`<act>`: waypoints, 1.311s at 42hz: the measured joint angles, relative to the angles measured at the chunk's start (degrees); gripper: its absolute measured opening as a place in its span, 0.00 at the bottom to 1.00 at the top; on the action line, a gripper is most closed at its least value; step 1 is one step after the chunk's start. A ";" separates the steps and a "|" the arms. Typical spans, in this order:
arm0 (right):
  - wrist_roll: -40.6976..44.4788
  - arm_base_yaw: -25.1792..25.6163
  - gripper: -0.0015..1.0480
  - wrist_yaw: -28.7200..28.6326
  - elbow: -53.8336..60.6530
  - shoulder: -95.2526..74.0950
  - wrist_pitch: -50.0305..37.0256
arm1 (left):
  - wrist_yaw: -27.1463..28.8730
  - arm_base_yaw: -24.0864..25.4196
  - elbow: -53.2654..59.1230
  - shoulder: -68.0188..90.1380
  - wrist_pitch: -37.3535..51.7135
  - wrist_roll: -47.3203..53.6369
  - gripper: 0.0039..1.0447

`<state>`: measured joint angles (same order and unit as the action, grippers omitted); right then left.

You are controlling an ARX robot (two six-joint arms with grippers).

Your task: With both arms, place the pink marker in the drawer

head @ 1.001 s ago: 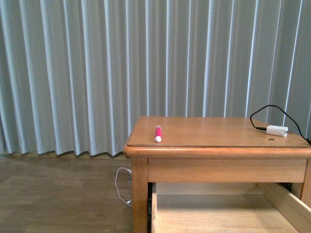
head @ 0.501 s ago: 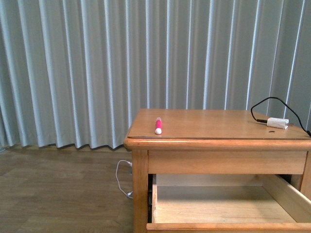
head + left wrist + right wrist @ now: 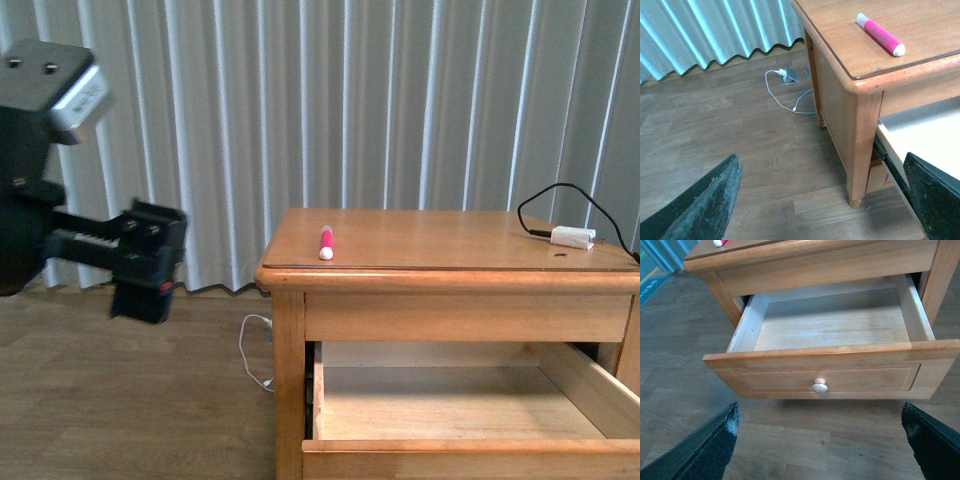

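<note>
Now, hot-pink marker (image 3: 880,34), whitish tip perhaps a cap, lying flat near left front corner of nightstand (image 3: 450,240), drawer (image 3: 830,375) open below, my left gripper (image 3: 820,157) and right gripper (image 3: 820,405) spread, empty.

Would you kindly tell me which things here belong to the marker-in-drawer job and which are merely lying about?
For the job:
- pink marker, lying on the nightstand
- drawer, pulled open
- left tool and right tool, both open

Lying about:
- white plug on the nightstand top
- white cord on the floor
- curtain
</note>
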<state>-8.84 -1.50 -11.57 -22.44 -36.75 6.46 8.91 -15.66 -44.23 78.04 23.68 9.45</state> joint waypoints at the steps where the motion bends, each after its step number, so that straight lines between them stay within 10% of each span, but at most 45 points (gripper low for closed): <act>1: 0.00 0.00 0.91 0.00 0.00 0.00 0.00 | 0.07 -0.35 -2.47 2.36 -0.52 0.02 0.94; 32: 0.00 -0.02 0.91 0.00 0.00 0.00 0.00 | 0.09 -5.27 -48.19 39.85 -12.02 -0.72 0.94; 55: 0.00 -0.02 0.91 0.02 0.00 0.00 0.00 | 3.39 -7.21 -60.59 49.07 -18.69 -0.85 0.94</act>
<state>-8.84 -1.52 -11.55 -22.44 -36.75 6.46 12.29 -22.87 -104.81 127.11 4.99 8.60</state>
